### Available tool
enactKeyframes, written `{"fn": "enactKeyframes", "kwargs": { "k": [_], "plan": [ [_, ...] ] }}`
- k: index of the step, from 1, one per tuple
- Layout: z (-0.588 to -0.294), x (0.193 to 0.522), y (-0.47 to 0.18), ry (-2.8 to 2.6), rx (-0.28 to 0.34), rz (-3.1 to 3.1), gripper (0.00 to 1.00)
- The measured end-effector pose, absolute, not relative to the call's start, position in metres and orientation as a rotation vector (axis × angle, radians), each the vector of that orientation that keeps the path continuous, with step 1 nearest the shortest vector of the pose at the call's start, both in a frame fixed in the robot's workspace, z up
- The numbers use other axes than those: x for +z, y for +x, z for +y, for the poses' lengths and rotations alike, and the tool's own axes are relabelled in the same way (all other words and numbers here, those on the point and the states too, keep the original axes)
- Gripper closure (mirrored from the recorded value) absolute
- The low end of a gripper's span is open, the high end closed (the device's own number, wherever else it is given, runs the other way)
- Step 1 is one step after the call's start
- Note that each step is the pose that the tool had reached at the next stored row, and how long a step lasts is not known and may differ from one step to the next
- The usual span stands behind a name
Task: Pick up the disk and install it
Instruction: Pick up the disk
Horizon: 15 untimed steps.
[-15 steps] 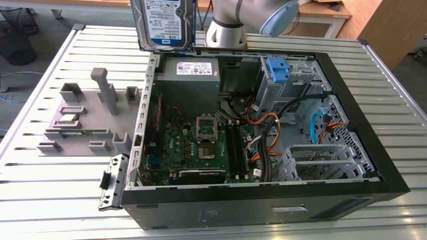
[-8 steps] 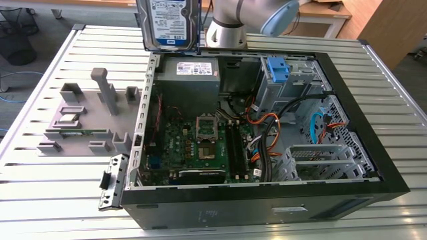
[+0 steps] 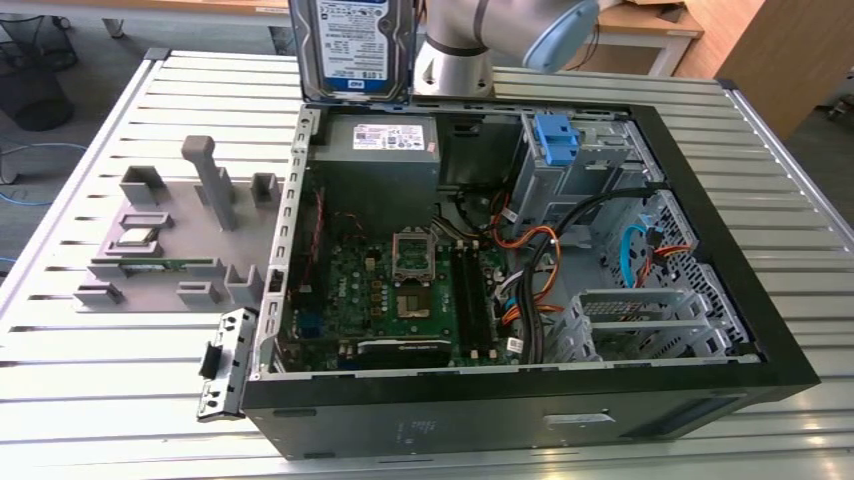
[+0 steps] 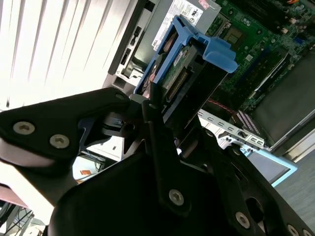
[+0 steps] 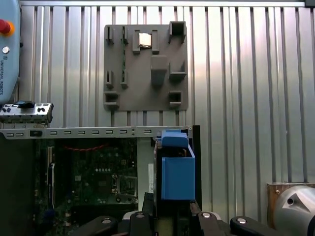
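The disk (image 3: 344,45) hangs upright in the air, its white-and-blue label facing the exterior camera, above the far corner of the open computer case (image 3: 747,300) at the exterior view's left. In both wrist views its blue plastic rails (image 4: 197,51) (image 5: 176,169) stick out past the black fingers. My gripper (image 4: 160,105) (image 5: 170,212) is shut on the disk, clamping its upper end. The disk sits over the power supply end of the case, well above the motherboard.
The case lies open on a slatted metal table (image 3: 134,400). Inside are a grey power supply (image 3: 376,150) with a white sticker, a motherboard (image 3: 400,290), cables, and a drive bay with a bare blue bracket (image 3: 554,135). A grey fixture plate (image 3: 174,240) (image 5: 145,69) lies beside the case.
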<state>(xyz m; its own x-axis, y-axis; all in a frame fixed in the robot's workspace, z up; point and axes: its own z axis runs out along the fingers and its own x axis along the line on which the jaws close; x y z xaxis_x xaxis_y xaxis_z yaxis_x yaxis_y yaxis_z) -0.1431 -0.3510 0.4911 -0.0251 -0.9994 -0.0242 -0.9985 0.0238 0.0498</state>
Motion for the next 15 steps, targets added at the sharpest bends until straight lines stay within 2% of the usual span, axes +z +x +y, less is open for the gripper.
{"fn": "enactKeyframes", "kwargs": {
  "k": [15],
  "plan": [
    [-0.351,0.491,-0.12,2.181,-0.082,-2.235,0.65]
  ]
}}
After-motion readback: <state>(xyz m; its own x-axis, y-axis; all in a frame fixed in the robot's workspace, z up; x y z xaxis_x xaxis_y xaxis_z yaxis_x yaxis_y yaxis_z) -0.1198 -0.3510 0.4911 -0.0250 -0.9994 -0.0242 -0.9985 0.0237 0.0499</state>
